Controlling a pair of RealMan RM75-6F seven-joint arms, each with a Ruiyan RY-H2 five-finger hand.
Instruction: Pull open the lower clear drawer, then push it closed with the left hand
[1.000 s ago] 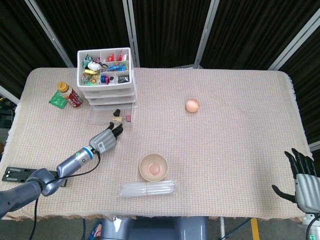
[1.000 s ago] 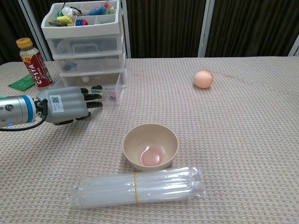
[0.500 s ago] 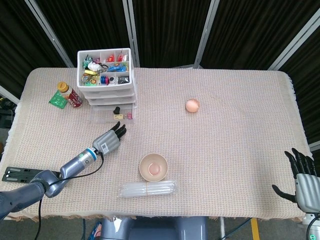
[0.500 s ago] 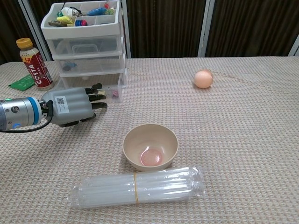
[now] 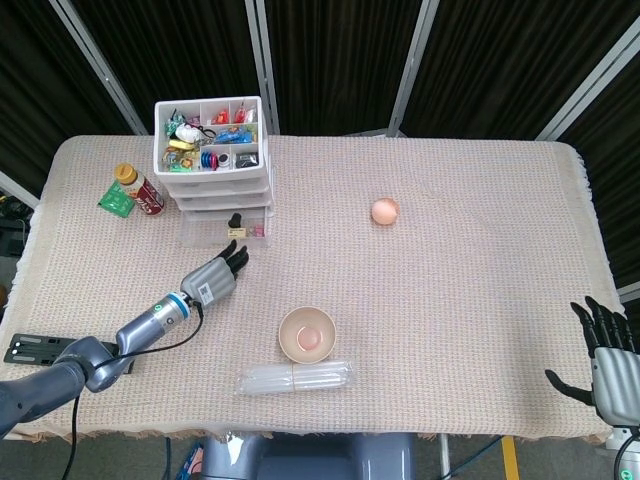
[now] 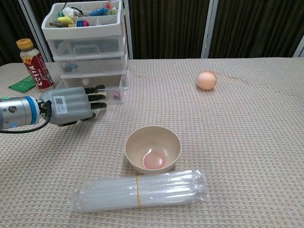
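Observation:
The white drawer unit (image 5: 213, 150) (image 6: 88, 35) stands at the table's far left, its top tray full of small items. Its lower clear drawer (image 5: 222, 230) (image 6: 114, 92) sticks out part way, with small objects inside. My left hand (image 5: 213, 277) (image 6: 71, 105) lies low in front of it, fingers stretched out, and its fingertips (image 5: 238, 255) (image 6: 97, 96) are against the drawer's front wall. It holds nothing. My right hand (image 5: 608, 358) hangs at the table's near right corner with its fingers spread and holds nothing. The chest view does not show it.
A beige bowl (image 5: 307, 334) (image 6: 153, 149) and a wrapped bundle of clear tubes (image 5: 295, 378) (image 6: 140, 190) lie near the front. An orange ball (image 5: 385, 211) (image 6: 207, 80) sits mid-table. A red-labelled bottle (image 5: 140, 190) (image 6: 34, 65) and a green packet (image 5: 115, 200) (image 6: 21, 84) lie left of the drawers.
The lower drawer has slid part of the way back into the unit. My left hand has followed it towards the unit, fingertips at its front. The right hand has stayed put.

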